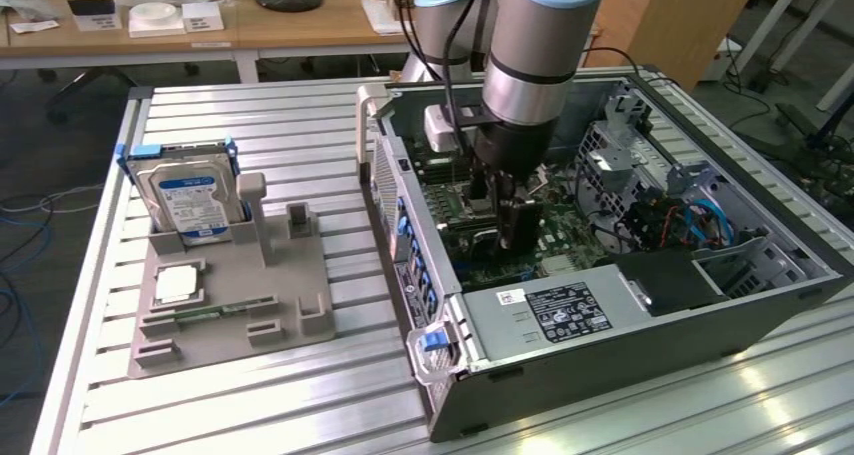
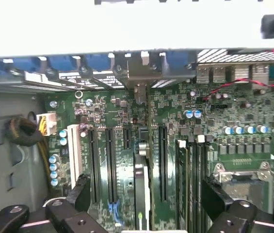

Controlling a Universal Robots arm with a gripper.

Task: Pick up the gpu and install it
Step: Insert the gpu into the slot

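I note a ribbed aluminium surface (image 1: 307,125) carrying everything. On it, toward the exterior view's left, lies a grey fixture tray (image 1: 227,315). Toward the exterior view's right lies an open computer case (image 1: 601,365) on its side, its interior facing up. Tray and case sit near each other but apart, bare slats showing between them.

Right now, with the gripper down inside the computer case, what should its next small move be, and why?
Probably closing the jaws at the gpu, staying down in the case. In the wrist view the gpu stands edge-on on the motherboard between the gripper's open fingers, clear of both, so it is not held yet; whether it is fully seated I cannot tell.
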